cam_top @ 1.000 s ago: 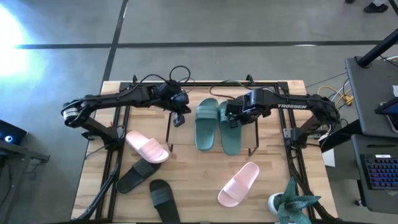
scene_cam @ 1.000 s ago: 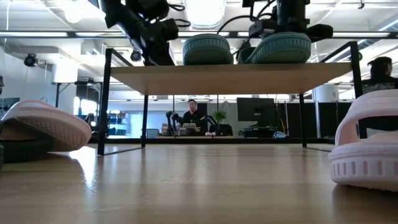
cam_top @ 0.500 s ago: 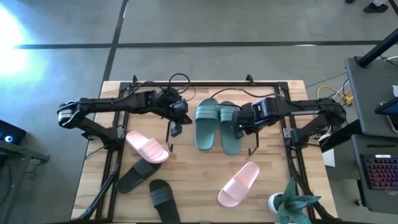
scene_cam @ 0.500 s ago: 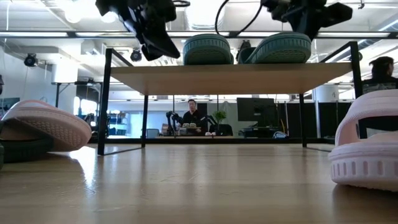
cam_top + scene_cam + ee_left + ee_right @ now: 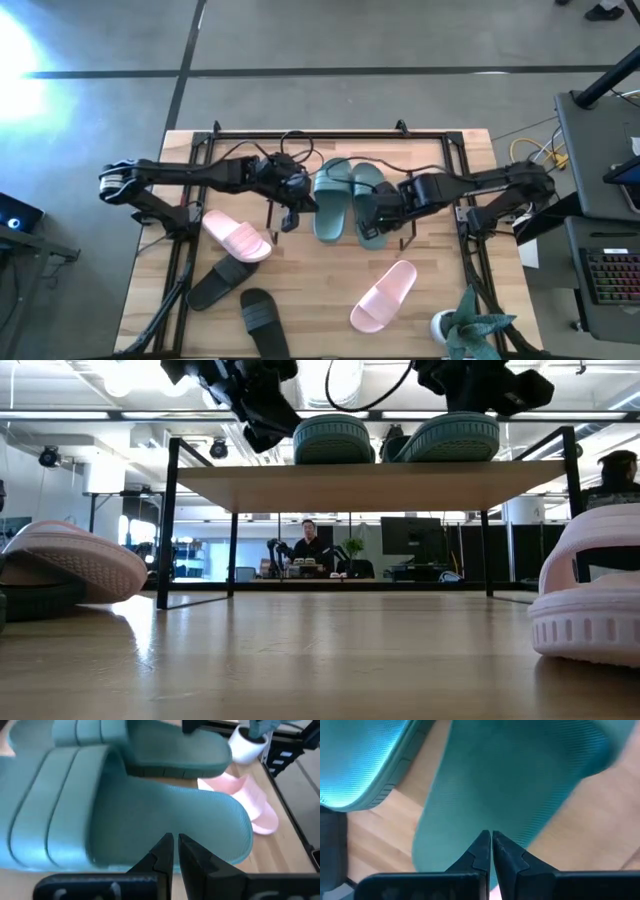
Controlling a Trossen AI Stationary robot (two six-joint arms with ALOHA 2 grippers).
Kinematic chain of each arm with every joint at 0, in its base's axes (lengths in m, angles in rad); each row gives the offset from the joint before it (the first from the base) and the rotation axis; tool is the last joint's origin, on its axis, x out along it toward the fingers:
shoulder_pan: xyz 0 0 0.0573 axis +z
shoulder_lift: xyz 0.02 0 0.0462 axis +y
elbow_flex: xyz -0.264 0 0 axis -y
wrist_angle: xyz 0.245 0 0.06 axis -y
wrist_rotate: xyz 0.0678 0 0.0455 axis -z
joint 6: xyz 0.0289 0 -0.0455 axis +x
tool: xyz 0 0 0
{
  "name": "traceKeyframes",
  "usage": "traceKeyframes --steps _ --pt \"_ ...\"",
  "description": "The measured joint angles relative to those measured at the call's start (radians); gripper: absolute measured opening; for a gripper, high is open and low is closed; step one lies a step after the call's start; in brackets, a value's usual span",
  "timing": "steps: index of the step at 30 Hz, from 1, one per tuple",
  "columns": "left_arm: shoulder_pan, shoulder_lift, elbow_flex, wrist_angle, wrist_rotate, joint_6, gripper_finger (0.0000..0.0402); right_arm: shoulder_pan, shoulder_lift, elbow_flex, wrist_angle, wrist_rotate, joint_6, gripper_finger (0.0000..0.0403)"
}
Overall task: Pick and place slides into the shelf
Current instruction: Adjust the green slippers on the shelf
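Two teal slides [image 5: 332, 200] [image 5: 368, 205] lie side by side on the shelf [image 5: 370, 485], soles down on its wood board. My left gripper [image 5: 290, 220] is shut and hovers just left of the left teal slide's heel [image 5: 165, 820], pointing at it on a slant. My right gripper [image 5: 374, 215] is shut and points steeply down over the right teal slide's heel half [image 5: 510, 785]. Two pink slides [image 5: 236, 236] [image 5: 384, 296] and two black slides [image 5: 218, 282] [image 5: 263, 318] lie on the table. My left gripper shows no gap to the left slide in the high view but touches nothing. My right gripper stands right above the right teal slide's footbed [image 5: 490, 815], fingers shut and pointing down; whether the tips touch it I cannot tell.
A large black tube frame [image 5: 300, 133] borders the table. A small potted plant [image 5: 470, 325] stands at the near right corner. Pink and black slides lie between the shelf and the near edge [image 5: 320, 300]. Beyond the table, a person shows far off in the low view.
My left gripper has swung toward the near edge and rightward, closer to the left teal slide. My right gripper has gone toward the near edge along the right teal slide and tipped more steeply down. Both stayed shut; the slides have not shifted.
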Motion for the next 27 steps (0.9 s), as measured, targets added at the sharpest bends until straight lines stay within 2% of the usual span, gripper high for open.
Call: traceKeyframes --steps 8,19,27 --pt "-0.003 0.018 -0.001 0.006 0.0 -0.001 0.0012 0.006 0.047 -0.022 0.059 -0.005 -0.007 0.0011" --pt "-0.009 0.047 -0.004 0.008 0.001 -0.023 0.0012 0.005 0.048 -0.012 0.08 0.149 0.002 0.0011" --pt "-0.009 0.047 -0.004 0.011 0.001 -0.023 0.0012 0.005 0.043 -0.01 0.097 0.187 0.026 0.0011"
